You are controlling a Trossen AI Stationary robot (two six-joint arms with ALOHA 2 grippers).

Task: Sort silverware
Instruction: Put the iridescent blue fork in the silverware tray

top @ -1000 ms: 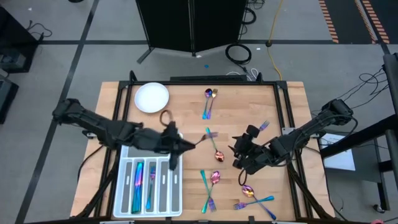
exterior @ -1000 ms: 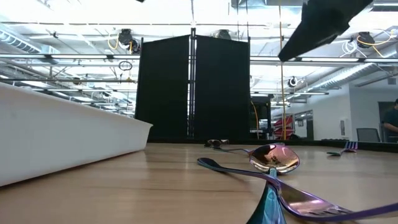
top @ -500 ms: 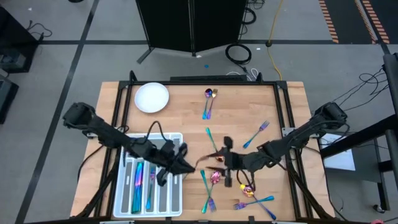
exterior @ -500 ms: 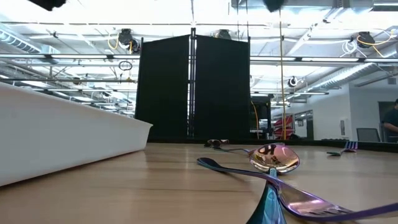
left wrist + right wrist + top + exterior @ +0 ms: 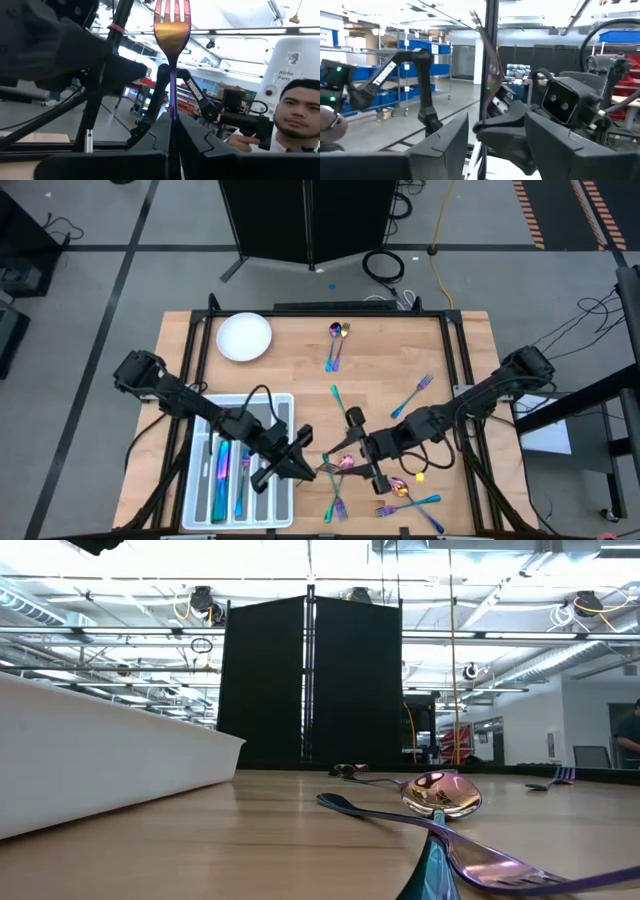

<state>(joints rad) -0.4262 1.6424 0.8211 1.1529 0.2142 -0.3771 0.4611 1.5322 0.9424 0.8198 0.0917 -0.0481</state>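
Beside the tray, the left gripper clamps a fork — right gripper fingers apparently spread around it.

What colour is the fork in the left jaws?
The fork is gold-orange at the head, shading to purple down the handle. Clearest in the left wrist view.

Bare wood between plate and spoons.
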